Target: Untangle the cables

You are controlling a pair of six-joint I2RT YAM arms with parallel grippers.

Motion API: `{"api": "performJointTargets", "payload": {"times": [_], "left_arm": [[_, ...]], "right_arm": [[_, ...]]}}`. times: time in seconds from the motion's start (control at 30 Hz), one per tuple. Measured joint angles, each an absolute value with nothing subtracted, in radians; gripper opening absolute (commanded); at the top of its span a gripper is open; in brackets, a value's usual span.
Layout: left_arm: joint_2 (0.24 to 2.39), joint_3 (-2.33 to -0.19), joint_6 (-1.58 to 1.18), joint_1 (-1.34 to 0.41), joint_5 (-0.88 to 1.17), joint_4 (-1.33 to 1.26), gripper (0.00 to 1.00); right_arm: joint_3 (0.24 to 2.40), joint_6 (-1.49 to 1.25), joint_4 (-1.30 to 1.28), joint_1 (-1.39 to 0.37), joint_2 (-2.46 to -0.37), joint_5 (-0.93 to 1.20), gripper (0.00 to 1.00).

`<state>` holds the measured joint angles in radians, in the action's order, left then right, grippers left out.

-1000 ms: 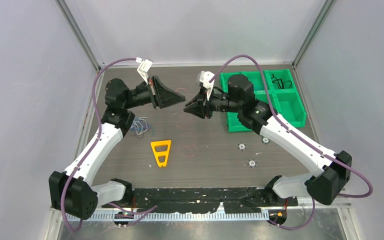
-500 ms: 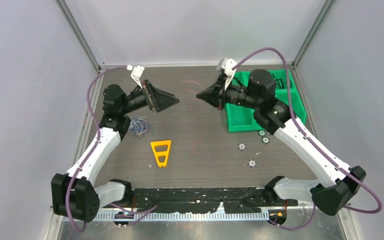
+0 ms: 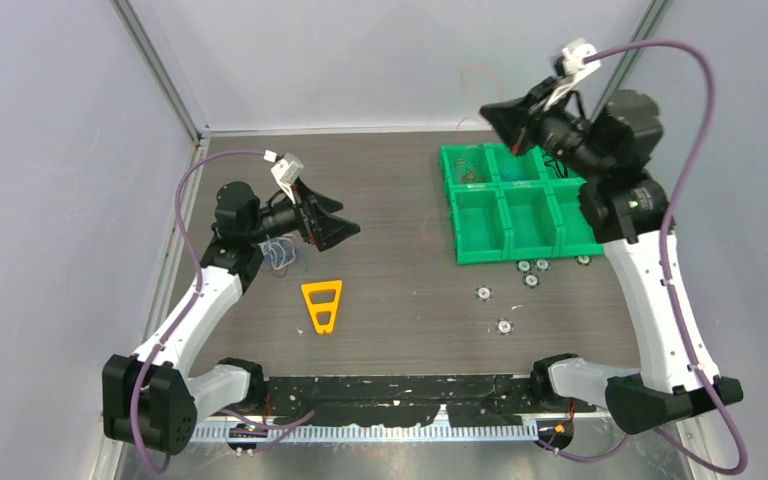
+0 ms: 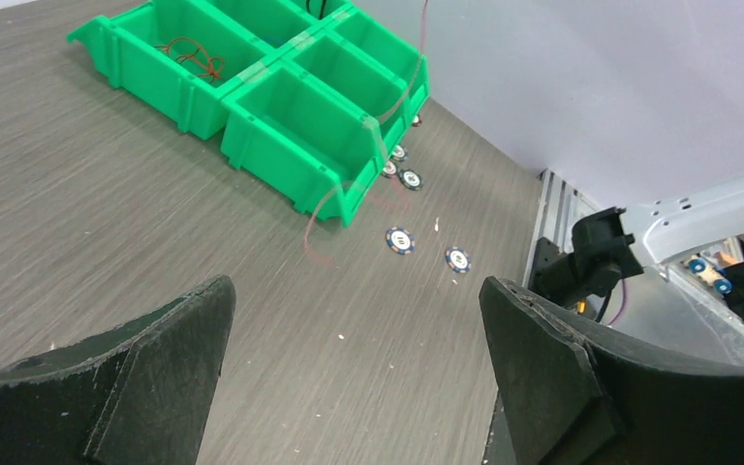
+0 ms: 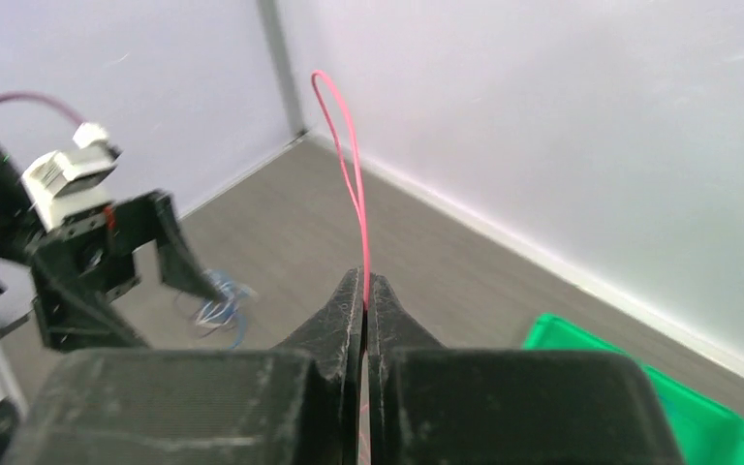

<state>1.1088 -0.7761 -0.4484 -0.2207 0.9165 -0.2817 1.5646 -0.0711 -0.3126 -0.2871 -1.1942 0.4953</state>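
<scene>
Status: red cable held aloft by right claw

Surface: dark wood-grain panel enclosed by pale walls.

Bin: green, divided into compartments, standing on the right half of the surface. The far-left compartment contains a small reddish coil.

Right claw: held high above the far edge of the bin, with its tips pointing left. The jaws are clenched on the red cable. In the right wrist view, the cable rises from between the jaws as a narrow loop. In the left wrist view, its free length hangs down in front of the bin, and the lower end curls just above the surface.

Left claw: positioned over the left half of the surface, pointing right toward the bin. The jaws are spread wide and hold nothing.

Triangle: yellow, open-framed, lying flat near the middle of the surface.

Bundle: blue and white cables in a loose tangle on the surface, beside the left arm and behind the left claw.

Discs: several small round pieces scattered on the surface just in front of the bin.
</scene>
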Motion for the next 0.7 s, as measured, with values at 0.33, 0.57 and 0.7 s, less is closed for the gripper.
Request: {"api": "performJointTargets", "payload": {"times": [0.33,0.57,0.7], "left_arm": [[1.189,-0.836,-0.385,-0.222,0.916,-0.255,1.0],[1.204,-0.852,-0.384,-0.222,0.916,-0.252,1.0],[1.205,-0.852,-0.384,-0.222,0.916,-0.249,1.0]], "right_arm": [[1.844,-0.075,-0.475,0.075,-1.195,0.491,0.05],[1.942,-0.084,-0.539,0.36,-1.318,0.553,0.05],[1.928,-0.053,-0.563,0.432,-1.396,0.561,0.05]]}}
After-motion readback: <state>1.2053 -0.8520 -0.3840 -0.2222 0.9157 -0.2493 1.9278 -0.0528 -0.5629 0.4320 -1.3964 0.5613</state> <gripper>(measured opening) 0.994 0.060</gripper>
